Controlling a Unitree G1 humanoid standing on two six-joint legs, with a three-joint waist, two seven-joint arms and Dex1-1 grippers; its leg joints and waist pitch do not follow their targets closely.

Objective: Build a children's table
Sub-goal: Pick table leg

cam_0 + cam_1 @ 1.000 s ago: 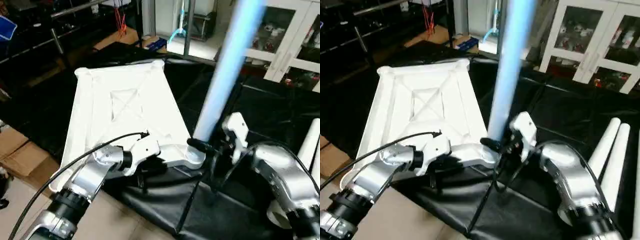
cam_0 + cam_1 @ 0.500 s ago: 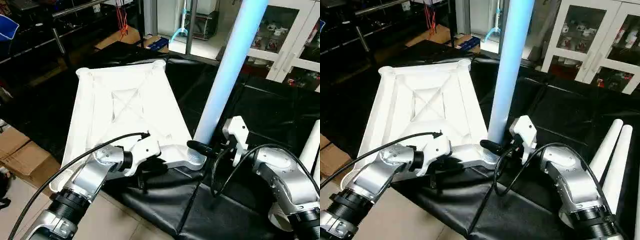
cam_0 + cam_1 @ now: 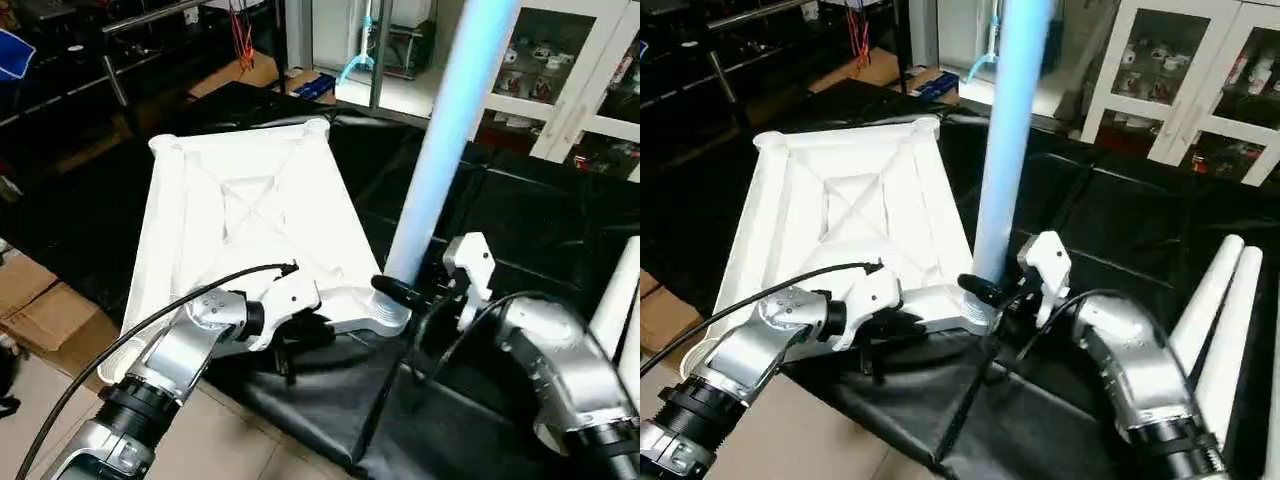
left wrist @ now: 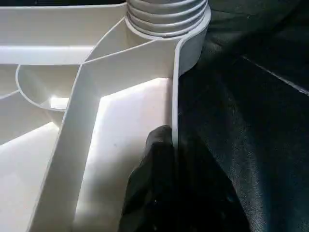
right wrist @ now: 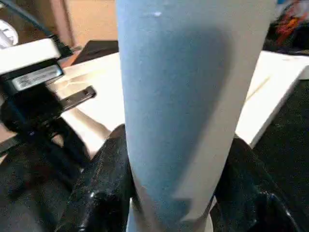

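Note:
The white tabletop (image 3: 250, 210) lies upside down on a black cloth, its X ribs facing up. One long white leg (image 3: 440, 160) stands nearly upright in the near right corner socket (image 3: 385, 315). My right gripper (image 3: 405, 295) is closed around the leg just above the socket, with a black finger (image 5: 104, 179) on each side of the leg (image 5: 188, 96). My left gripper (image 3: 288, 348) is shut on the tabletop's near rim (image 4: 175, 121), a short way from the ribbed socket (image 4: 166, 19).
Three spare white legs (image 3: 1215, 310) lie on the black cloth (image 3: 470, 420) at the right. Cardboard boxes (image 3: 25, 290) sit on the floor at the left. A white glass-door cabinet (image 3: 590, 80) and dark metal racks stand behind.
The leg's top has swayed a little to the left and my right forearm has shifted with it. The left gripper stays on the rim.

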